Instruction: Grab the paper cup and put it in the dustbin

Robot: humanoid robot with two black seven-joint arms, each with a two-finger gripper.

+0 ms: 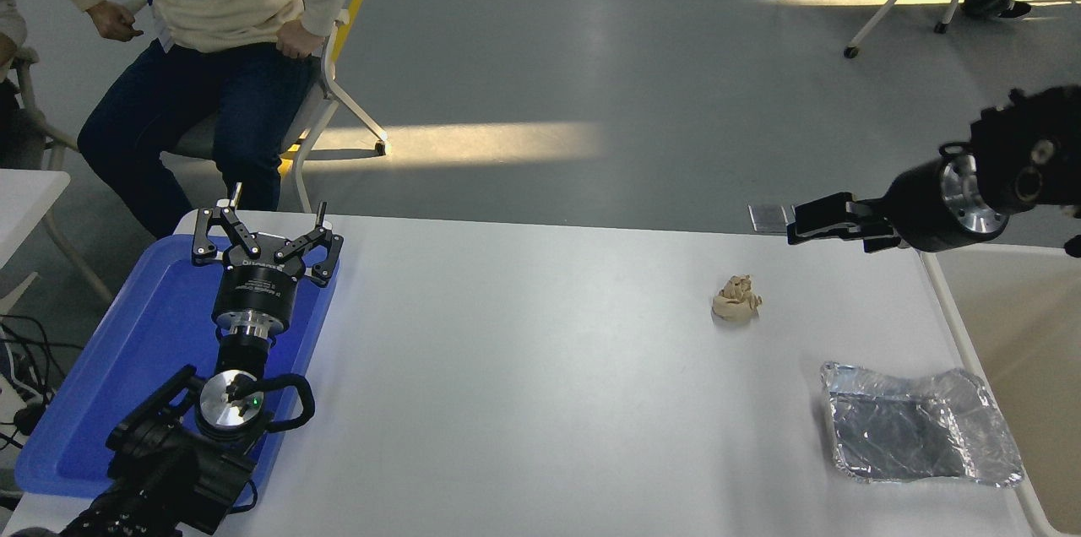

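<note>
Paper cup not visible anywhere on the table (pixel 540 402). Dustbin (pixel 1026 334) at table's right end. Right gripper (pixel 798 220) above the table's far edge, left of the dustbin — finger state unclear. Left gripper (pixel 266 237) parked over the blue tray (pixel 127 368) — fingers apart.

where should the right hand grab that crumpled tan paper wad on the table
Grip the crumpled tan paper wad across its middle, coming straight down from above. It sits low and lumpy on the table with bare surface all round, so the right hand could probably close on opposite sides.
</note>
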